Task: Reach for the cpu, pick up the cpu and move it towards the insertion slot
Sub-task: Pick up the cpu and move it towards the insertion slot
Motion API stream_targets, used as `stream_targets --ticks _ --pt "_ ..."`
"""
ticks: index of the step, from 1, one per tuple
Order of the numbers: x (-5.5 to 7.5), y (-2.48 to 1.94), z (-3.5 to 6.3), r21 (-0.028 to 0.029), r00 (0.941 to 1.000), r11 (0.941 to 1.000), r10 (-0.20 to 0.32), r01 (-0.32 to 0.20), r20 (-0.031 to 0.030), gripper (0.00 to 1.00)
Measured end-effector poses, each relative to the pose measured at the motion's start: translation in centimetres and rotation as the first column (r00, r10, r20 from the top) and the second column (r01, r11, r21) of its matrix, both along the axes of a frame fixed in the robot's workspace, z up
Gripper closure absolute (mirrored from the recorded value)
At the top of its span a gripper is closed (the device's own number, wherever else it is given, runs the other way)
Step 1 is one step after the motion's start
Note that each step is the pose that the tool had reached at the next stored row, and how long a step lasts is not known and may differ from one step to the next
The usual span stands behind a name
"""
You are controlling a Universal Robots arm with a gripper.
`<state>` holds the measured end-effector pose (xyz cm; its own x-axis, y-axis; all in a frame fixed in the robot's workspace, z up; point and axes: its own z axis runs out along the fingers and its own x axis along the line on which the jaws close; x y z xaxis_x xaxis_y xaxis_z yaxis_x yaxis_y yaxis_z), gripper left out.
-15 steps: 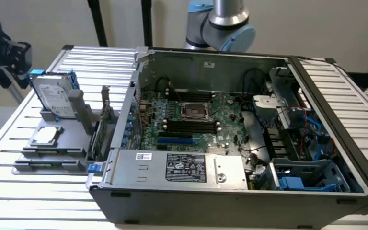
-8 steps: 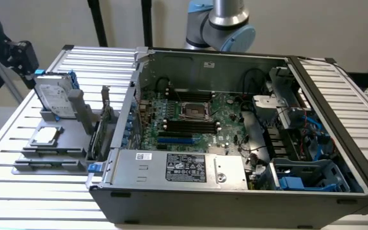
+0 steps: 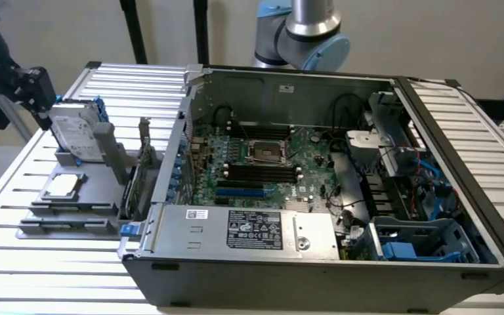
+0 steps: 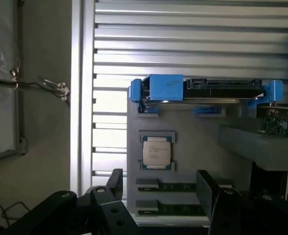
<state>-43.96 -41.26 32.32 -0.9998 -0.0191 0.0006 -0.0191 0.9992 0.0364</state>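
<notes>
Ahead of the pincer [image 4: 158, 175], in line with the gap between its two black fingers [image 4: 115, 182], the small flat square cpu with a silver-grey metal face [image 4: 157, 152] lies flat in a recess of the grey plastic tray [image 4: 202, 132]. The pincer is released (fingers spread wide, nothing between them) and does not touch the cpu. Beyond the cpu, the silver hard drive in a blue frame [image 4: 202, 90] stands on edge across the tray. Close by the fingers lie two green memory sticks [image 4: 168, 187]. Well apart from the pincer, the square insertion slot with a shiny metal frame [image 3: 267, 152] sits in the green motherboard [image 3: 309, 146] inside the open dark grey computer case [image 3: 322, 275].
</notes>
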Motion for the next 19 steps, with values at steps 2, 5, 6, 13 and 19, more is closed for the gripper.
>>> stream_targets --ticks 2,5,6,13,19 --pt "0.0 -0.12 -0.36 0.0 1.0 1.0 0.0 0.0 0.0 0.29" --pt "0.0 -0.35 -0.89 -0.0001 1.0 1.0 0.0 0.0 -0.0002 0.29" --pt "0.0 -0.44 -1.07 0.0 1.0 1.0 0.0 0.0 -0.0001 0.29" --pt "0.0 -1.03 -2.36 -0.0001 1.0 1.0 0.0 0.0 -0.0001 0.29" --pt "0.0 -1.26 -3.45 0.0002 1.0 1.0 -0.001 0.001 -0.0001 0.29"
